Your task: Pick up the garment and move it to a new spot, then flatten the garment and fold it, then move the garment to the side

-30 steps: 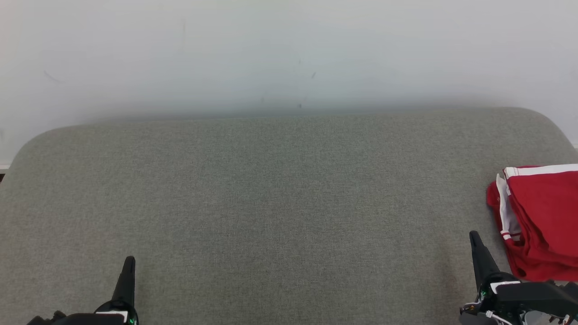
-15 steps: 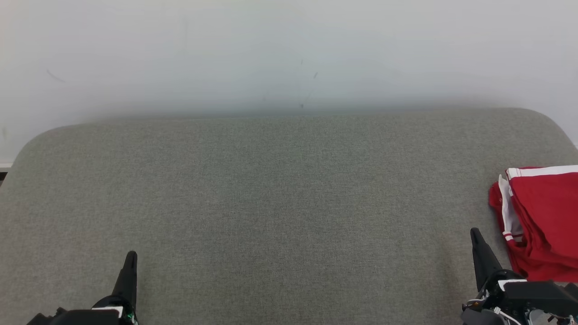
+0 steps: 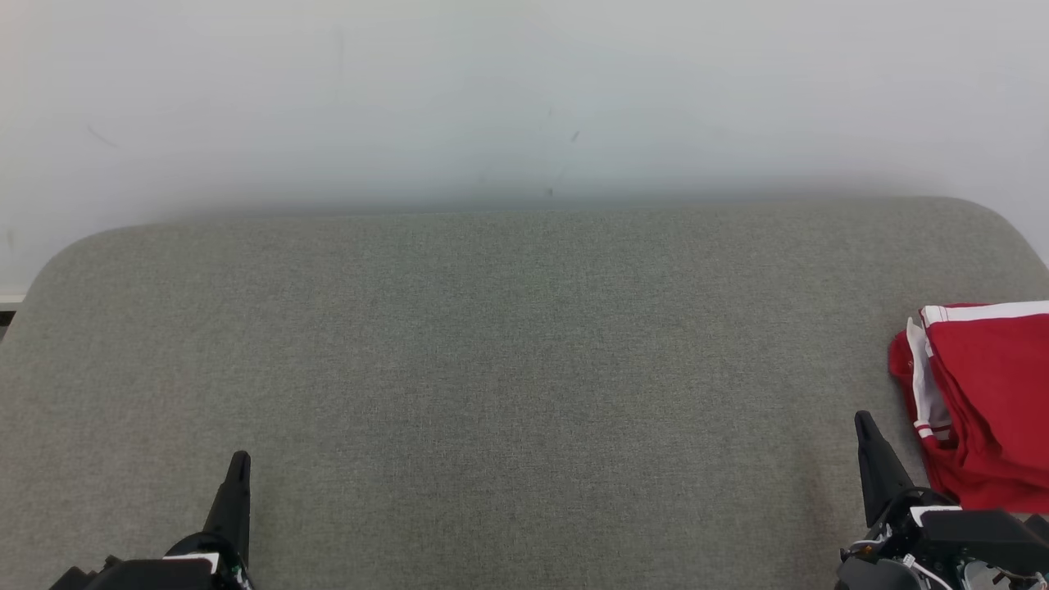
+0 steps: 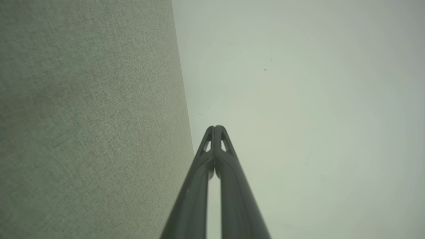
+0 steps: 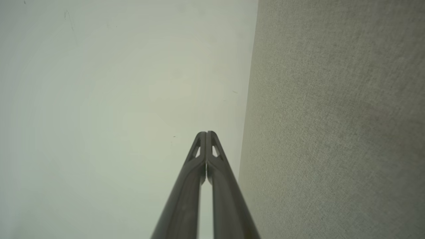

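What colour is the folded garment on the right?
Red with white stripe trim; the garment shows best in the head view.

1 garment (image 3: 987,393), red with white trim, one folded pile. 1 grey fabric surface (image 3: 508,352). 2 grippers total: 1 left gripper (image 3: 239,460), 1 right gripper (image 3: 862,422). 2 dark fingers (image 4: 232,189) per gripper, so 4 in all. 1 pale wall (image 3: 524,98) at the back.
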Tool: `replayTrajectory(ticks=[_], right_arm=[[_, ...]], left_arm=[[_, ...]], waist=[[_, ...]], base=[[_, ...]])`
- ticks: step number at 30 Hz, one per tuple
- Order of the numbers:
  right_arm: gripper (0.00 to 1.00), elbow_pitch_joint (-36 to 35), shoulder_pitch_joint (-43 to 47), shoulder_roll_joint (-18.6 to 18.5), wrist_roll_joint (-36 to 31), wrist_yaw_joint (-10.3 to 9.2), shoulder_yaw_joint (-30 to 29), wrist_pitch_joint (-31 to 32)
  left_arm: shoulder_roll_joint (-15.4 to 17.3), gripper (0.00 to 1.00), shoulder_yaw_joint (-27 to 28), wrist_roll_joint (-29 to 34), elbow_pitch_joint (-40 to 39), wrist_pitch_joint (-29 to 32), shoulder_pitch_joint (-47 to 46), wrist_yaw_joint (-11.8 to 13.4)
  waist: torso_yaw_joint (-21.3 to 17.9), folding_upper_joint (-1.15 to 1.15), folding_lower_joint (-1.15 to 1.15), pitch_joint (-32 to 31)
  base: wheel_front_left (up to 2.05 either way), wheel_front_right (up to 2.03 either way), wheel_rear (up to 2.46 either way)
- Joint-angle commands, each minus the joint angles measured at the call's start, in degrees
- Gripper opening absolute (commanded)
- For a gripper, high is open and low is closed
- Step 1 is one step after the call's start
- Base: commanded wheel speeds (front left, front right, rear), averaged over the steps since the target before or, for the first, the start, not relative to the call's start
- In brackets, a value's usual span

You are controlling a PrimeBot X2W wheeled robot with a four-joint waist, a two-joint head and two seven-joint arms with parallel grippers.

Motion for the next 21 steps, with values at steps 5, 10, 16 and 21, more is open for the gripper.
replayTrajectory(ticks=[5,10,16,21], right_arm=[[0.0,0.0,-0.5,0.0,0.1,-0.12,-0.1,0.2],[0.0,0.0,-0.5,0.0,0.1,-0.12,-0.1,0.2],[0.0,0.0,-0.5,0.0,0.1,-0.12,-0.1,0.1],[0.0,0.0,-0.5,0.0,0.1,-0.12,-0.1,0.1]], left_arm=[[-0.1,0.0,0.2,-0.3,-0.1,0.0,-0.6,0.1],[-0.1,0.0,0.2,-0.3,-0.1,0.0,-0.6,0.1],[-0.1,0.0,0.2,-0.3,-0.1,0.0,-0.6,0.1],[-0.1,0.0,0.2,-0.3,-0.1,0.0,-0.6,0.1]], waist=[[0.0,0.0,0.0,0.0],[0.0,0.0,0.0,0.0],[0.0,0.0,0.0,0.0],[0.0,0.0,0.0,0.0]], base=[[0.0,0.0,0.0],[0.0,0.0,0.0],[0.0,0.0,0.0],[0.0,0.0,0.0]])
